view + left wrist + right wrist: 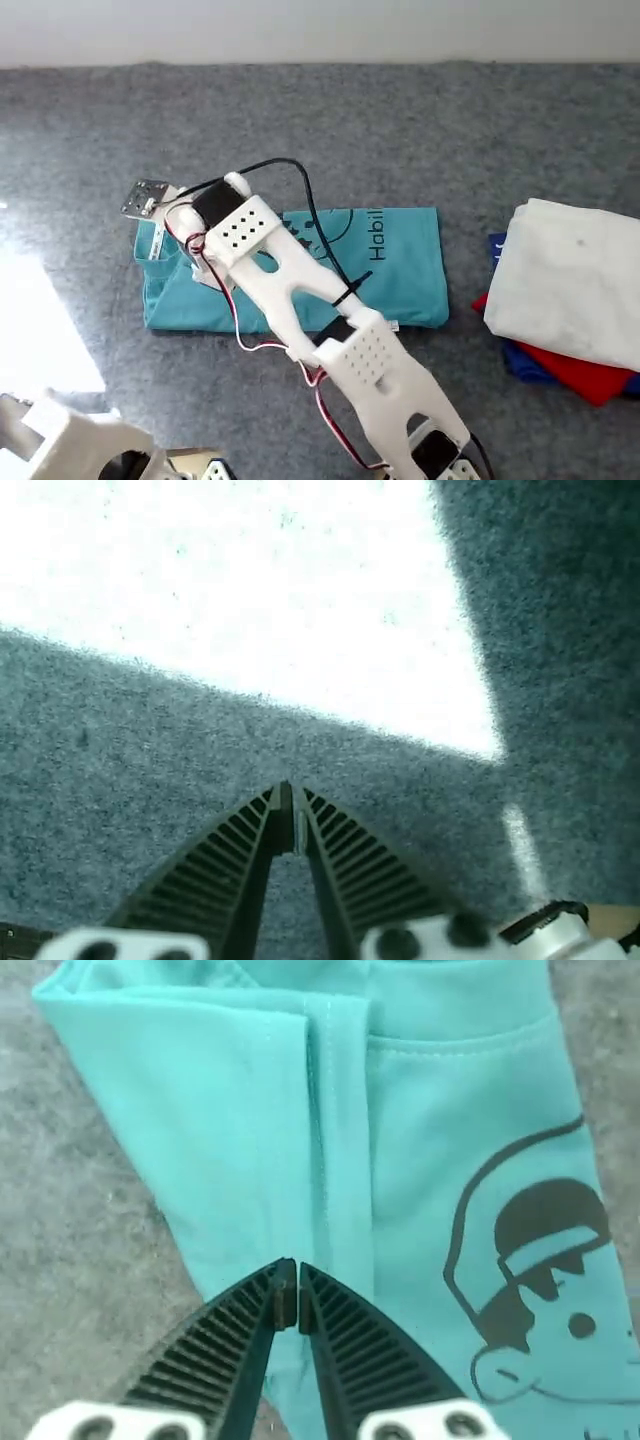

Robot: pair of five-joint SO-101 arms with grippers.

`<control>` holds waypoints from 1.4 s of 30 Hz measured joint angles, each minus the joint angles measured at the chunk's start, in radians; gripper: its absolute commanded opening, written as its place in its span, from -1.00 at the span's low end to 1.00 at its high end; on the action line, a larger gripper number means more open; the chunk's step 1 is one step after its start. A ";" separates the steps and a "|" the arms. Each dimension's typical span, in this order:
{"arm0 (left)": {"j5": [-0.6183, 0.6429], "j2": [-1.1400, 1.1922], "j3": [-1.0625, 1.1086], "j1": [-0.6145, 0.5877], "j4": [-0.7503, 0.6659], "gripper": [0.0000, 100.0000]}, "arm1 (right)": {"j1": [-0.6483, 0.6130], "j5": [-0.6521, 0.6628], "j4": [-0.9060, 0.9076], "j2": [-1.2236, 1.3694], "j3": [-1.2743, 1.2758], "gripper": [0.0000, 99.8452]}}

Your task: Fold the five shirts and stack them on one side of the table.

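A sunlit patch point(35, 320) lies on the grey table point(400, 130) at the far left. The left arm point(70, 440) sits low at the near left corner. In its wrist view the left gripper point(290, 795) is over bare grey surface at the edge of the bright patch point(250, 590), its ribbed fingers point(225, 855) pressed tip to tip with nothing between them.

Next comes the right arm point(330, 300), which runs from the near edge up and leftward. It crosses the left half of the teal shirt point(400, 270) and hides much of it from above, and a black cable point(310, 215) loops over the print. In the wrist view the right gripper point(290, 1290) is above the shirt point(440, 1110) beside a stitched seam, tips closed together. Whether they pinch any cloth I cannot tell.

The teal shirt lies folded mid-table, flat, with its long axis left to right. A white tag point(155, 245) shows at its left end, and its right end points toward the stack.

At the right edge, apart from the teal one, a folded white shirt point(570, 280) tops a red shirt point(575, 372) and a blue shirt point(520, 360).
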 measured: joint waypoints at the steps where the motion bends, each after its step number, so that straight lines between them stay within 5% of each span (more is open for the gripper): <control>1: 0.000 -0.009 0.000 0.000 0.000 -0.97 | 0.012 -0.008 0.000 -0.043 0.041 -0.98; 15: 0.011 -0.261 0.000 0.000 0.000 -0.97 | 0.381 -0.069 0.000 -0.690 0.700 -0.97; 21: 0.101 -0.267 0.000 0.005 0.002 -0.97 | 0.555 -0.164 -0.127 -0.861 0.973 -0.57; 31: 0.130 -0.269 0.000 0.083 0.057 -0.97 | 0.654 -0.471 -0.483 -0.807 1.269 -0.41; 42: 0.130 -0.269 0.000 0.087 0.057 -0.97 | 0.663 -0.496 -0.612 -0.614 1.269 -0.41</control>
